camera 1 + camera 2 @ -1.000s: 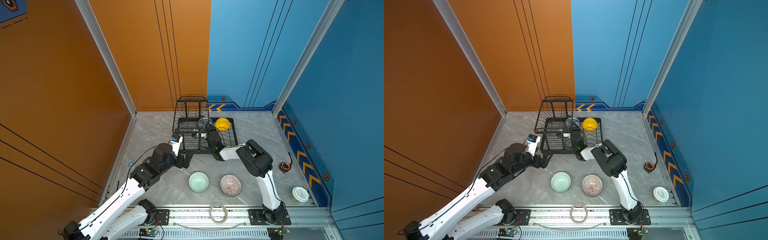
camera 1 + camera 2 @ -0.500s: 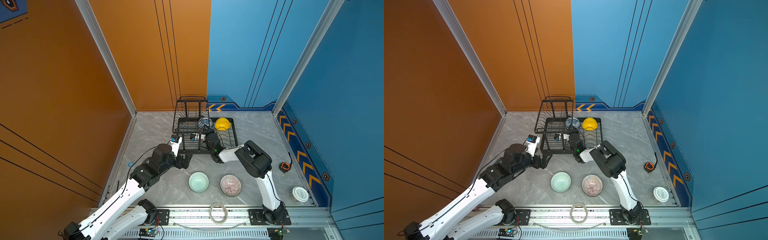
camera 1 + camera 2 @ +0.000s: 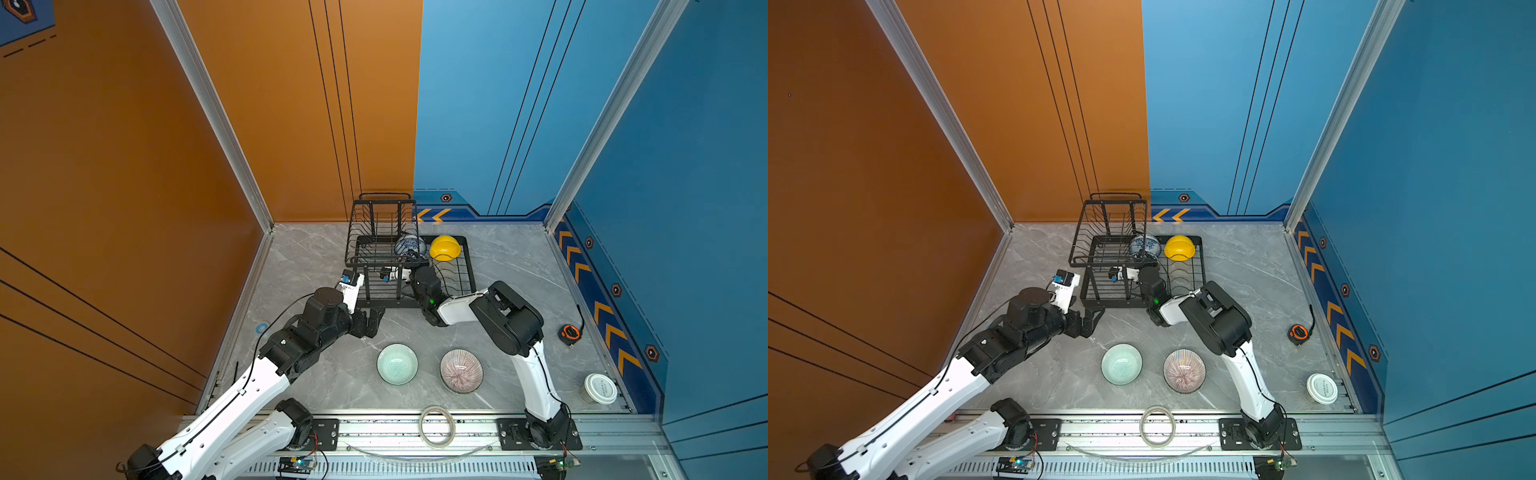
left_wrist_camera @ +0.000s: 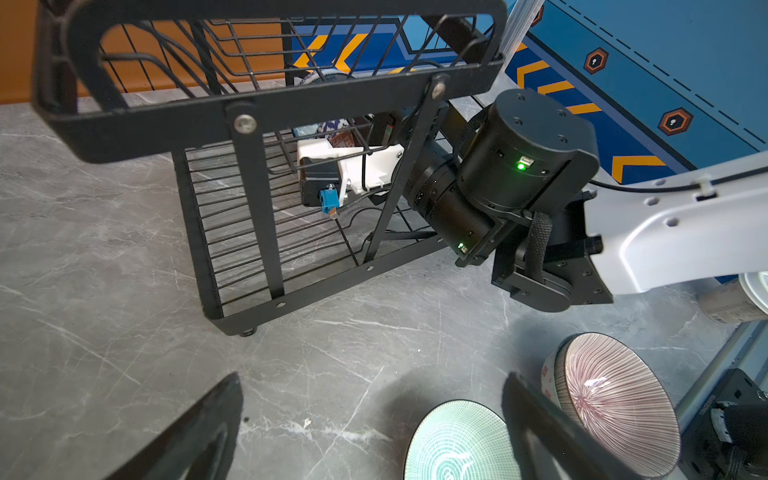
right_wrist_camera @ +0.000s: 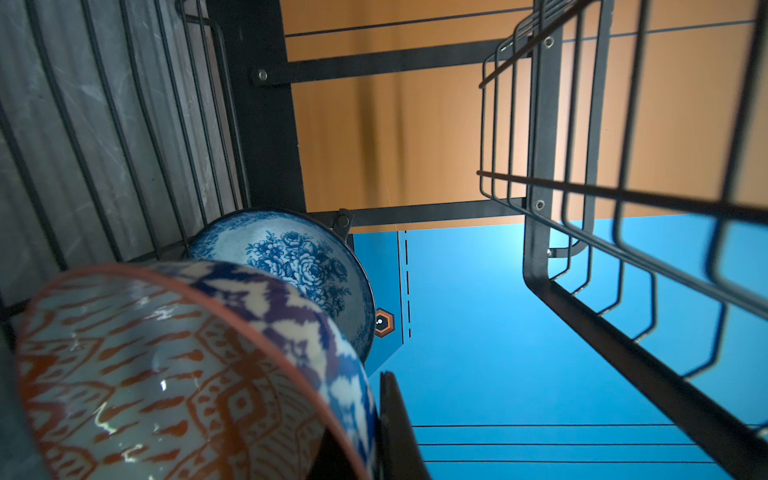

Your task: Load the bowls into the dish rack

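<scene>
Right now your right gripper [image 5: 376,415] is clamped on the rim of the orange bowl [image 5: 174,365], holding it on edge inside the rack [image 4: 259,216], under the raised tier [image 4: 291,104]. The blue bowl [image 5: 291,266] stands just behind it, so close that I cannot tell whether they touch. That is your main risk: push further in and the orange bowl may knock the blue one out of its slot or chip a rim. Let go before the bowl sits between wires and it could roll or tip flat.

Mind the wrist too. The tier's wires hang close above it, and lifting straight up could snag the rack and drag it, shaking the yellow bowl [image 3: 444,248] that stands beside the blue one.

Your left gripper [image 4: 372,386] has its jaws wide apart and empty, and hovers over the table [image 3: 316,257] just in front of the rack. The green bowl [image 3: 397,364] and pink bowl [image 3: 461,370] sit near it on the table, not yet loaded. Swing it carelessly and it could clip the rack's corner or the right arm [image 3: 507,316].
</scene>
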Motion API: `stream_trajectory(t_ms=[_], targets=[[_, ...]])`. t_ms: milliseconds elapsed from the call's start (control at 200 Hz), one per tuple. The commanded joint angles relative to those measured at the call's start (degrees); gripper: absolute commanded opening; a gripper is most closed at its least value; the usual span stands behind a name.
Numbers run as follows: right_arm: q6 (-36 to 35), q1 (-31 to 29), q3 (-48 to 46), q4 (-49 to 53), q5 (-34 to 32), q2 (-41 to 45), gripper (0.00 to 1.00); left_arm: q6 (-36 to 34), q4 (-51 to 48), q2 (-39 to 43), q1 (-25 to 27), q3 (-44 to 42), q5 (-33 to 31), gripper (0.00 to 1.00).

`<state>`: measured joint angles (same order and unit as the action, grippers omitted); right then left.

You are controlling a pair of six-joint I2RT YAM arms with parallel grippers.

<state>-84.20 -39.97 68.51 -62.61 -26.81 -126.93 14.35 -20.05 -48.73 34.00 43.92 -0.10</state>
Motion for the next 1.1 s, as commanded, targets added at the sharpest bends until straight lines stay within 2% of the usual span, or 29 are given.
stream_trajectory(t_ms=[0, 676, 891, 1091], targets=[[-1.1, 0.2, 1.6, -5.9, 0.5, -1.9, 0.0, -0.5, 0.5, 0.6, -0.8, -0.9, 0.9, 0.98], [-8.2, 0.2, 4.1, -12.6, 2.0, -2.6, 0.0, -0.2, 1.6, 0.6, -0.9, -2.0, 1.4, 0.98], [-7.7, 0.7, 4.1, -10.3, 2.6, -2.6, 0.0, -0.2, 1.6, 0.7, -1.0, -2.3, 1.5, 0.98], [-3.8, 1.4, 2.8, -2.7, 4.1, -0.6, 0.0, -0.2, 1.5, 0.8, -1.3, -2.4, 1.6, 0.98]])
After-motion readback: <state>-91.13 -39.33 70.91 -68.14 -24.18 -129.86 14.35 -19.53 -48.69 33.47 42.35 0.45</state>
